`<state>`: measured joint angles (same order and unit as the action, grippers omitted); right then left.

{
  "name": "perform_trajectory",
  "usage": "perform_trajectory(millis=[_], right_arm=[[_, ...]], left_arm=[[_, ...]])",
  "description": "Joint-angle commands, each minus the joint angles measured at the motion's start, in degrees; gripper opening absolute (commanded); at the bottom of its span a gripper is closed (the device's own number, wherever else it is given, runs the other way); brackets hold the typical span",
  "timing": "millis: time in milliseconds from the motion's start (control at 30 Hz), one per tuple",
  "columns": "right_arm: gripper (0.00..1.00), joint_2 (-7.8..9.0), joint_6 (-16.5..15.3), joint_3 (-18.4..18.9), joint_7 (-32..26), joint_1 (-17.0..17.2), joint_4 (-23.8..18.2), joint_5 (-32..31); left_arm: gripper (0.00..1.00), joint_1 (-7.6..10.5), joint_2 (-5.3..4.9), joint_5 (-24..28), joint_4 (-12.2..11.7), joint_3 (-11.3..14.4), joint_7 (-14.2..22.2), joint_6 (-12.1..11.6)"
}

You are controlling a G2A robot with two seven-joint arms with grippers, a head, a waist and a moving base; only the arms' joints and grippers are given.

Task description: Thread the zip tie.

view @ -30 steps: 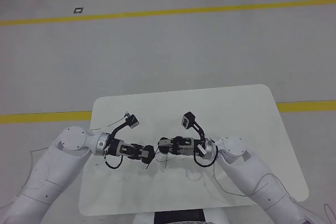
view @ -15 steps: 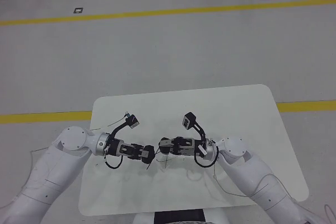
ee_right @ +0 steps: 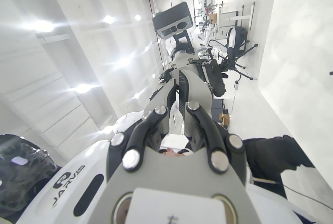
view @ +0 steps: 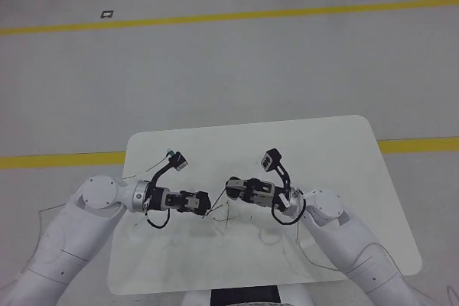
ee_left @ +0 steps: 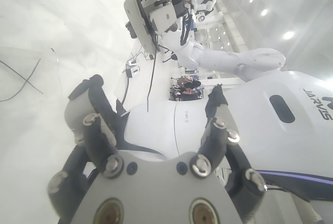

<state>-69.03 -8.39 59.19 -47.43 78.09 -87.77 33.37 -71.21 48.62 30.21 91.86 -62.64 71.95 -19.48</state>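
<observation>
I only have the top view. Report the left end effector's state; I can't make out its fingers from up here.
Observer: The left end effector is open, fingers spread wide with the end of a thin black zip tie between them.
Operator: Now tell me where the zip ties are.
Observer: Other thin black plastic zip ties lie crossed flat on the white table, apart from those fingers.
Operator: And the right one.
Observer: The right end effector has its fingers drawn close together; whether they pinch a tie, I cannot tell.
</observation>
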Motion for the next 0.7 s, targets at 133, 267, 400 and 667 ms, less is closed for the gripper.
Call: perform_trajectory(millis=[133, 267, 400, 667], right_arm=[[0.0, -0.07, -1.5, 1.4, 6.9, 2.4, -1.5, 0.7], [0.0, -0.07, -1.5, 1.4, 6.9, 2.4, -1.5, 0.7], [0.0, -0.07, -1.5, 1.4, 6.9, 2.4, -1.5, 0.7], [0.0, -0.55, -3.5, 1.3, 12.5, 3.6, -2.2, 1.9]], left_arm=[[1.0, -2.19, 0.88, 1.6, 0.7, -1.0, -3.6, 0.0], [1.0, -2.19, 0.88, 1.6, 0.7, -1.0, -3.6, 0.0], [1.0, -2.19, 0.88, 1.6, 0.7, -1.0, -3.6, 0.0], [1.0, -3.33, 1.53, 2.1, 1.4, -0.9, -10.1, 0.0]])
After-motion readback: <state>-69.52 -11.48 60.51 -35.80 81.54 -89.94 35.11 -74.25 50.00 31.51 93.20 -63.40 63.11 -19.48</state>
